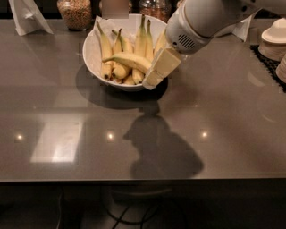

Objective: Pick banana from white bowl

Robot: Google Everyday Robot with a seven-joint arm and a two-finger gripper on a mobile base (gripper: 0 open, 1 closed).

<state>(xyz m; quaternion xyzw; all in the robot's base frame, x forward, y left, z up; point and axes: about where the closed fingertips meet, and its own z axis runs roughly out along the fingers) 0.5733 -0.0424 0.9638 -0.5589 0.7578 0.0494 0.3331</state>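
Note:
The white bowl (pixel 90 56) stands at the back middle of the grey table and holds several bananas. The banana (pixel 127 60), plump, curved and yellow, lies across the top of the pile, in front of slimmer bananas (pixel 142 38) that stand with green stems up. My gripper (pixel 157 71), cream-coloured below a large white arm housing (pixel 196 22), hangs over the bowl's right rim, right beside the banana's right end. I cannot tell if it touches the banana.
Glass jars of grain (pixel 75 11) stand behind the bowl. A white paper item (pixel 27 15) is at the back left. Stacked white dishes (pixel 275 36) sit on a black mat at the right edge. The table's front edge (pixel 143 179) runs across the lower frame.

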